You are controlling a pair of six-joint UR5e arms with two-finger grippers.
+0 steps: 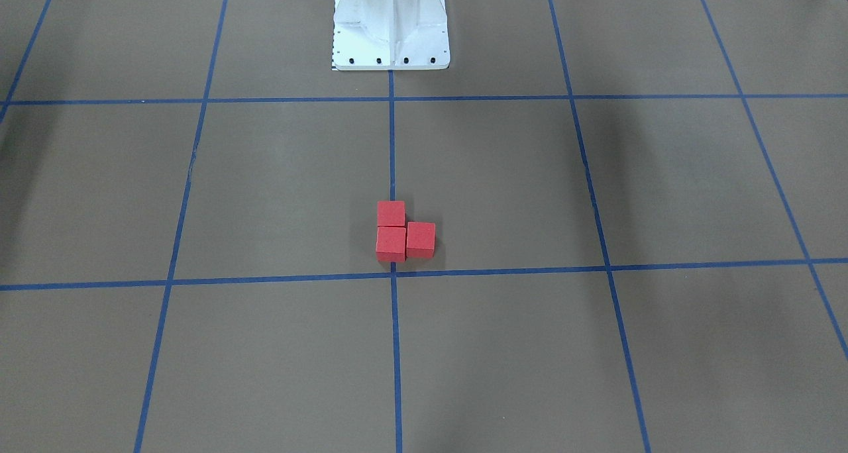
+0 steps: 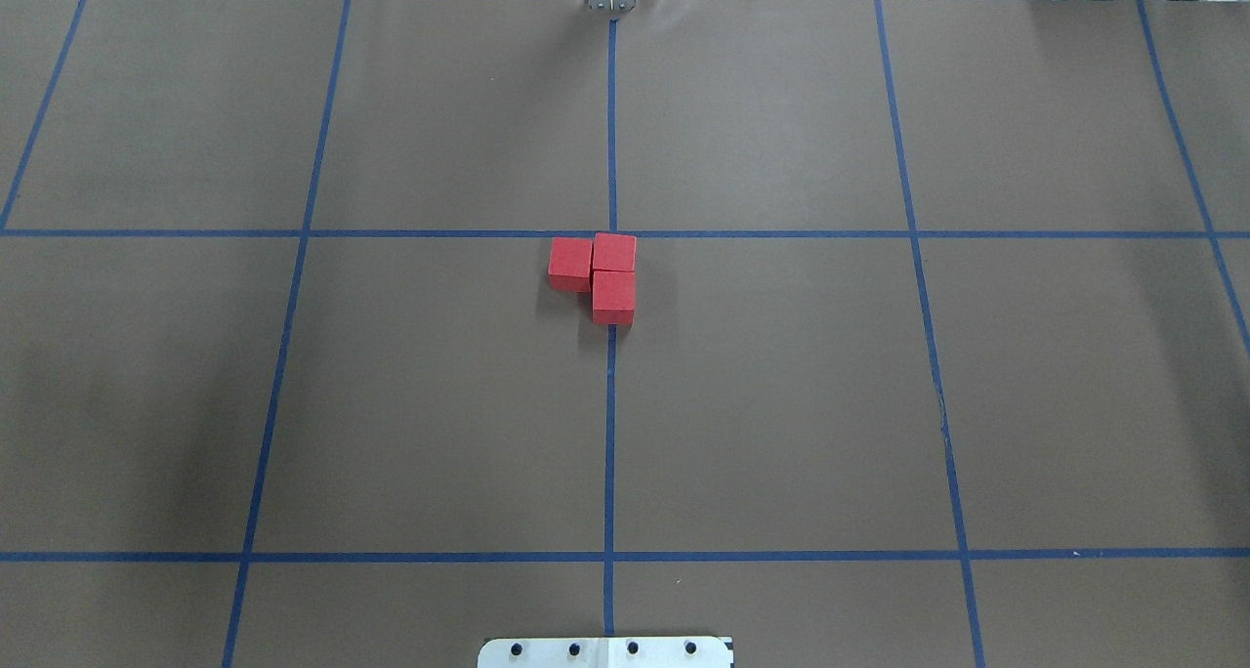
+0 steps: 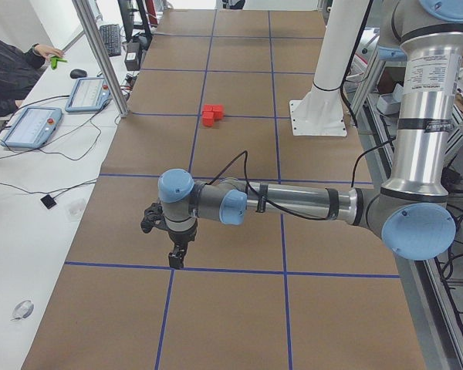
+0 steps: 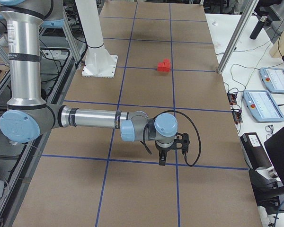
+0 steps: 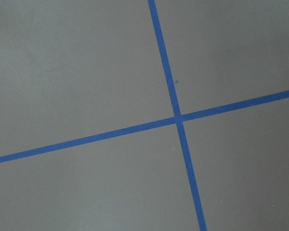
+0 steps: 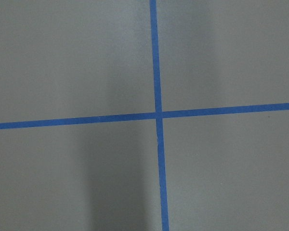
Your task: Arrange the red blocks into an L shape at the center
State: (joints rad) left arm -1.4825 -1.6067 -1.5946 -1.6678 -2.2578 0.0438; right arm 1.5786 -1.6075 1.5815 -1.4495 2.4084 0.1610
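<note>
Three red blocks sit touching in an L at the table's centre, on the middle blue line. In the overhead view one block [image 2: 570, 264] is on the left, one [image 2: 614, 253] at the corner and one [image 2: 613, 298] nearer the robot. They also show in the front view [image 1: 391, 241], the left view [image 3: 212, 116] and the right view [image 4: 164, 65]. My left gripper [image 3: 177, 260] hangs over a grid crossing at the table's left end, far from the blocks. My right gripper [image 4: 162, 161] hangs over a crossing at the right end. I cannot tell whether either is open or shut.
A white post [image 1: 391, 26] stands behind the blocks. Blue tape lines [image 2: 610, 434] divide the brown table into squares. Tablets [image 3: 33, 126] and cables lie on a white bench beside the far edge, where an operator sits. Aluminium posts [image 4: 236, 33] stand at that edge.
</note>
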